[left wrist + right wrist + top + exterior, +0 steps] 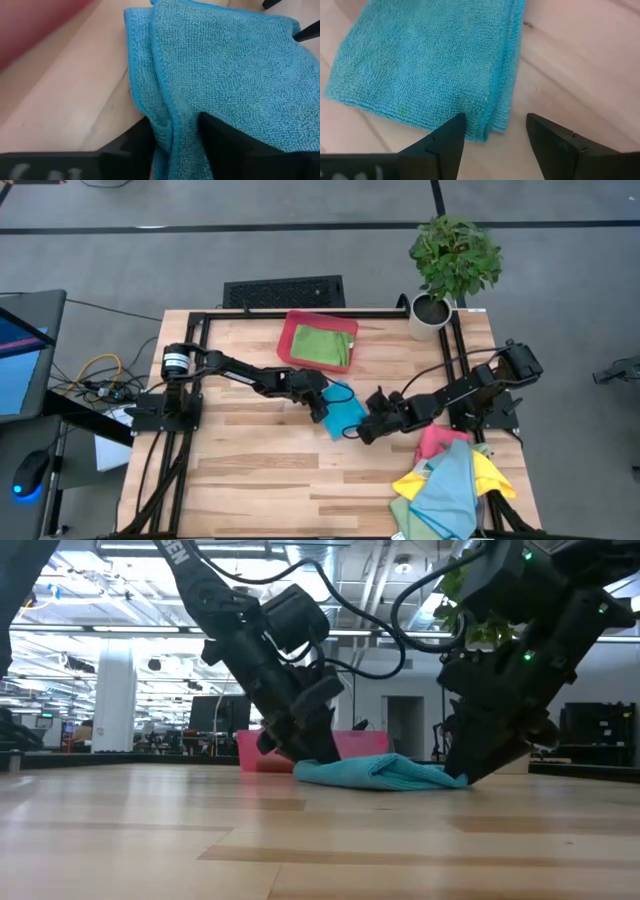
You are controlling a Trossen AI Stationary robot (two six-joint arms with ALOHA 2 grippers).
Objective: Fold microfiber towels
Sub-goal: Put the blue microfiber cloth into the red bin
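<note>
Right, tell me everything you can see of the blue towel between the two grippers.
The blue towel is a turquoise looped-pile microfiber cloth with a stitched hem, lying folded in layers, low and slightly rumpled, on the wooden table just in front of the red tray. The left gripper has one folded edge between its fingers. The right gripper stands open at the opposite edge, not gripping it.

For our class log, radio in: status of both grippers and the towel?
Left gripper closing on the blue towel's folded edge. Right gripper open, at the towel's other side, holding nothing. Green towel already in red tray. Nothing blocking.
</note>
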